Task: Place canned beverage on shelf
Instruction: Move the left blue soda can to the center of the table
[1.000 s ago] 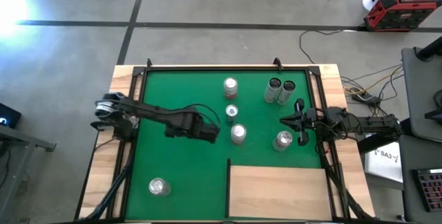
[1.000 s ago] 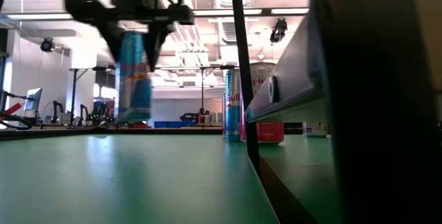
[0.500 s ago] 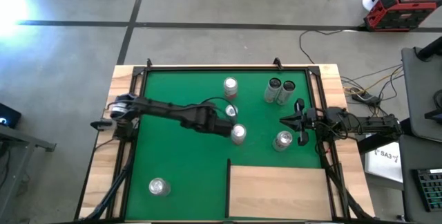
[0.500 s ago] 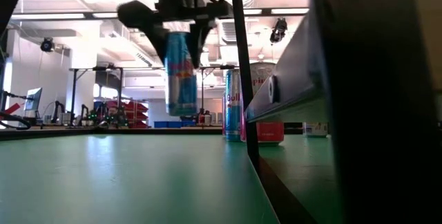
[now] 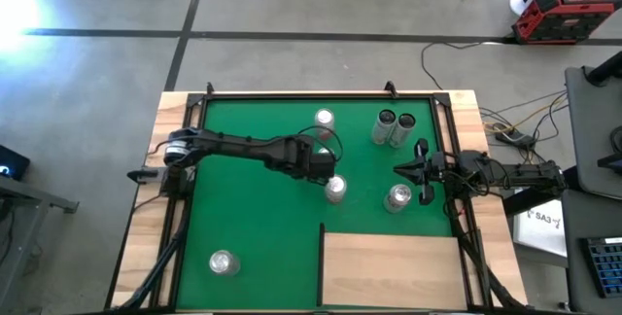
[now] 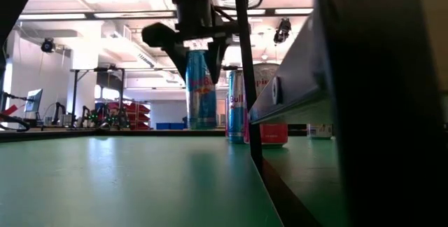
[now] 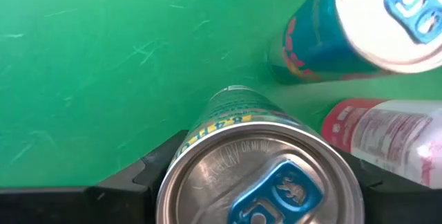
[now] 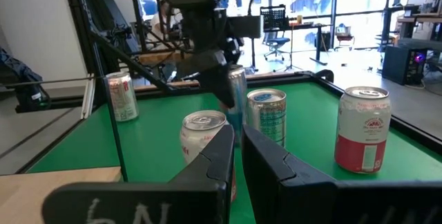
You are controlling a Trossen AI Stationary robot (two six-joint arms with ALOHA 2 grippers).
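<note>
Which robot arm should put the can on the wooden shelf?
Left. The left gripper already holds a can above the mat, while the right gripper waits empty at the mat's edge beside the shelf.

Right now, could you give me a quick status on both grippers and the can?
Left gripper shut on can, mid-mat. Right gripper shut, empty, at right edge. Shelf bare. Other cans between.

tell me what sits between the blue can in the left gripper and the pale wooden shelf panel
One upright silver-topped can stands there on the green mat, seen in the high view, between the left gripper with its blue can and the shelf.
</note>
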